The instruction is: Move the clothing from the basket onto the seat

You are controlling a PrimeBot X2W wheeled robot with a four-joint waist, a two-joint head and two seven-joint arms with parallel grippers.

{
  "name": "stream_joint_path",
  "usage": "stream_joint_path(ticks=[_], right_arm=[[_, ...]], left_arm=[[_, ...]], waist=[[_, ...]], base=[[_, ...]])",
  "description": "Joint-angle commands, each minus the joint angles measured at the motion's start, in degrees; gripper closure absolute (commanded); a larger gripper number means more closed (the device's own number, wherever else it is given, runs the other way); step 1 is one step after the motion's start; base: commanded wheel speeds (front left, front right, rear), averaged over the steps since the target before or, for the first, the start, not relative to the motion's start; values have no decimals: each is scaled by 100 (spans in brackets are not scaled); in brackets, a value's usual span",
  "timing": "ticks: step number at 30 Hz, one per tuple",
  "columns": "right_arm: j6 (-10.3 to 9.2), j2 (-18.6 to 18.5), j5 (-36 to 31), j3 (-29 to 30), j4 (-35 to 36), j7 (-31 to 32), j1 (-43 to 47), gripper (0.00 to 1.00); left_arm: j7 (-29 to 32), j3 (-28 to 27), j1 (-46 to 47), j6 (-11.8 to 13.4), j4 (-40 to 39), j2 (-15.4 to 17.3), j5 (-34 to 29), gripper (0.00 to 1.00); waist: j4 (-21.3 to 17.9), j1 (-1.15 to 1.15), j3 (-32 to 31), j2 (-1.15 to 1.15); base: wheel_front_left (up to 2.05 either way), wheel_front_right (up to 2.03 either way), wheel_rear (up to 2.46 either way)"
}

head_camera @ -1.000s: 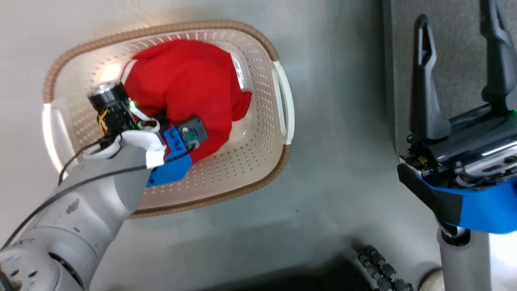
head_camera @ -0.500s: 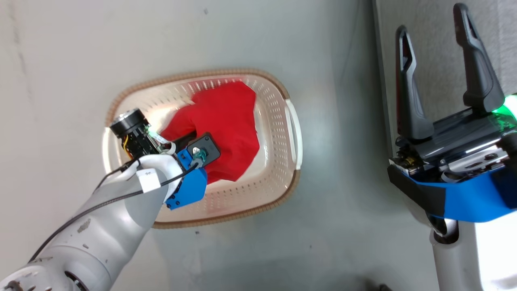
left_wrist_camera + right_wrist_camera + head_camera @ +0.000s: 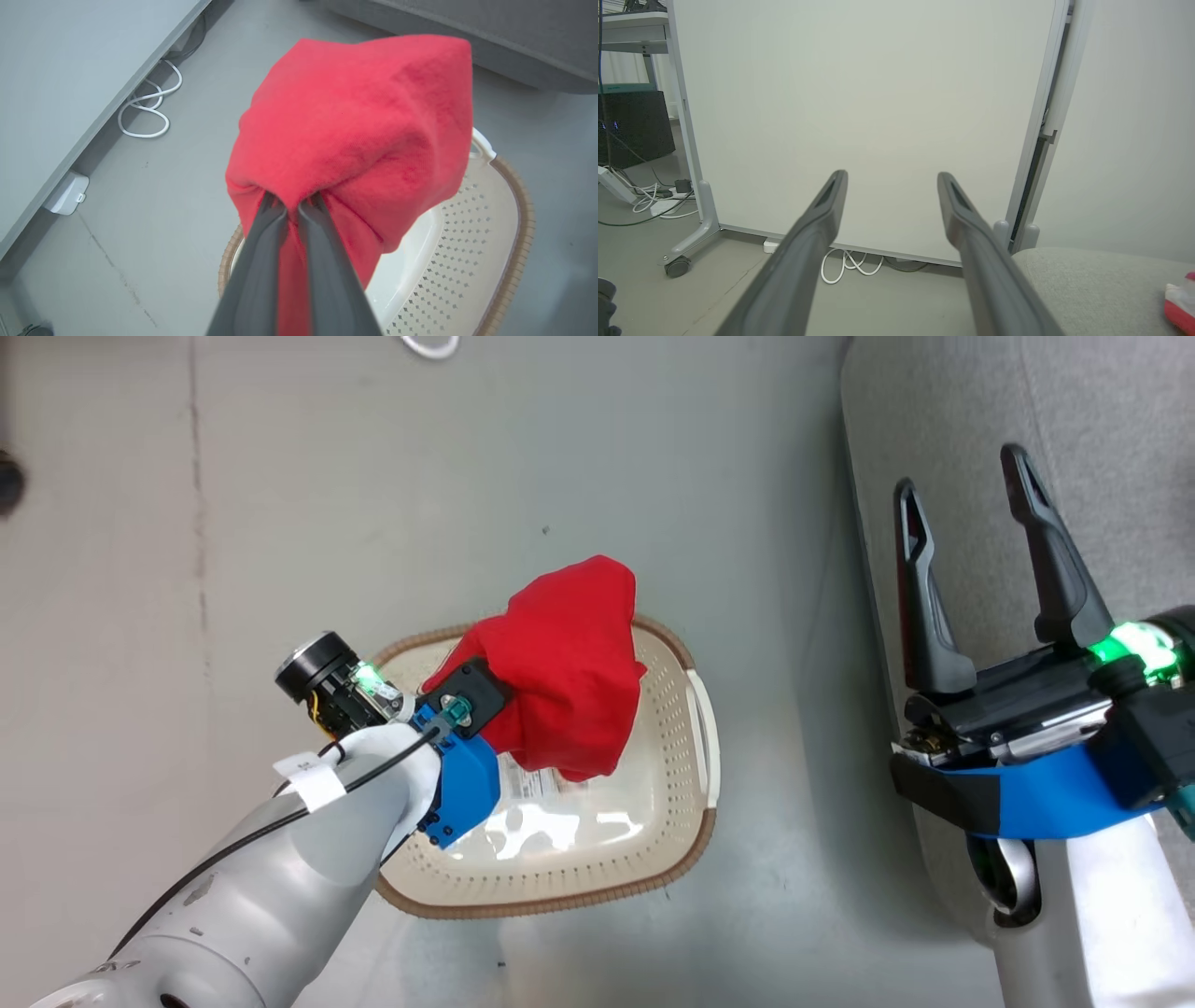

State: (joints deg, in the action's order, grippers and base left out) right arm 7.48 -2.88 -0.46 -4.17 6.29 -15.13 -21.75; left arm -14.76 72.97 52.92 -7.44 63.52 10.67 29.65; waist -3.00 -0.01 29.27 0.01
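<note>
My left gripper [image 3: 293, 203] is shut on a plain red garment [image 3: 355, 121], its two fingers pinching a fold of the cloth. In the head view the clothing [image 3: 569, 672] hangs bunched above the far rim of the cream basket [image 3: 560, 901], partly hiding the sticker on the basket's floor. The grey seat [image 3: 1102, 420] runs along the right side. Over its edge my right gripper [image 3: 959, 469] stands open with nothing between its fingers. A red and white piece of cloth [image 3: 1178, 301] lies on the seat [image 3: 1087, 289] at the far right of the right wrist view.
The basket [image 3: 495, 233] stands on a grey floor [image 3: 373, 476] just left of the seat. A white panel on casters [image 3: 859, 116] stands beyond the seat, with white cables [image 3: 845, 268] at its foot. A looped cable [image 3: 145, 116] lies by a wall.
The head camera has risen and shifted. My left gripper has lifted the red garment out of the basket's bowl to above its rim. The right gripper has stayed open.
</note>
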Motion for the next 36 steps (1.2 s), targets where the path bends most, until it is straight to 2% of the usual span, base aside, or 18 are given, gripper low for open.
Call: stream_joint_path(ticks=[1, 9, 17, 28, 36], right_arm=[[3, -1, 36, 29, -59, -3, 103, 0], [2, -1, 119, 113, -384, -4, 413, 0], [2, -1, 195, 110, -632, -3, 680, 0], [3, -1, 304, 79, -834, -3, 988, 0], [3, -1, 387, 32, -889, -3, 1165, 0]], left_arm=[[-39, -55, -60, -2, -57, 29, 98, 100], [-48, -655, -257, 16, -686, 211, 404, 100], [-50, -1423, -597, 146, -1315, 353, 348, 100], [-51, -2528, -981, 197, -2227, 400, 233, 100], [-51, -3107, -1297, 159, -3121, 356, 135, 100]], waist=[[122, 1, -290, -1], [250, 1, -890, -1], [343, 1, -1465, -1], [458, 1, -2036, -1], [500, 1, -2271, -1]], base=[[0, 0, 0], [0, 0, 0], [0, 0, 0], [0, 0, 0], [0, 0, 0]])
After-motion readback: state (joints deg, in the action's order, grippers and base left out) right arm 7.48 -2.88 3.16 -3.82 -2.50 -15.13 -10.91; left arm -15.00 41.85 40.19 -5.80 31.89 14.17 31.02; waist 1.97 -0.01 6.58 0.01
